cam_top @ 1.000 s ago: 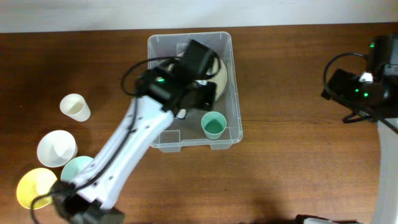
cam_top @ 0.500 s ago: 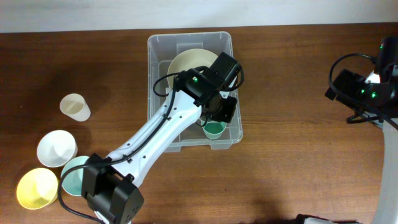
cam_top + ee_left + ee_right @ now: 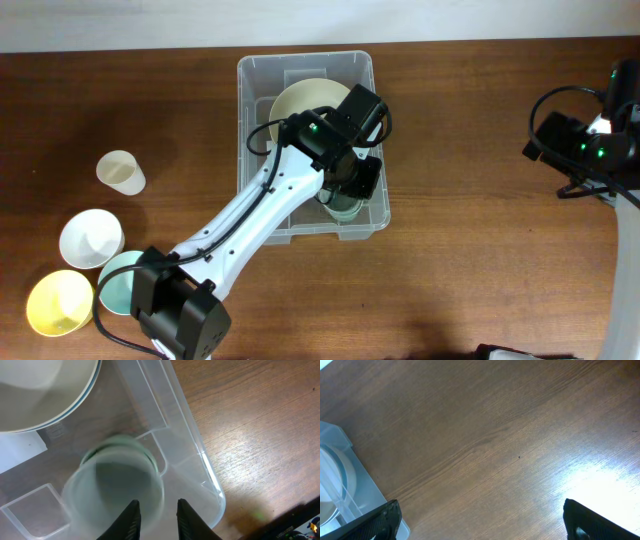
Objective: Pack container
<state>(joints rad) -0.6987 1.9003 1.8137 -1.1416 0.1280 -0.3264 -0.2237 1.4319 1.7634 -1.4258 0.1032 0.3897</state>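
Note:
The clear plastic container (image 3: 243, 120) stands at the table's far middle. It holds a cream bowl (image 3: 300, 100) at its far end and a green cup (image 3: 346, 210) in its near right corner. My left gripper (image 3: 347, 188) hangs just over that cup. In the left wrist view the cup (image 3: 117, 482) is blurred, with a second green rim (image 3: 150, 452) behind it. The left fingers (image 3: 159, 521) are apart, astride the cup's near wall. My right gripper (image 3: 487, 525) is wide open and empty over bare wood, well right of the container (image 3: 335, 460).
Left of the container stand a cream cup (image 3: 120, 172), a white bowl (image 3: 92, 238), a teal bowl (image 3: 122, 275) and a yellow bowl (image 3: 58, 300). The right arm (image 3: 585, 145) sits at the table's right edge.
My left arm swung right from the container's middle to its near right corner over the green cup. The cup now looks dimmer and blurred. The right arm barely moved.

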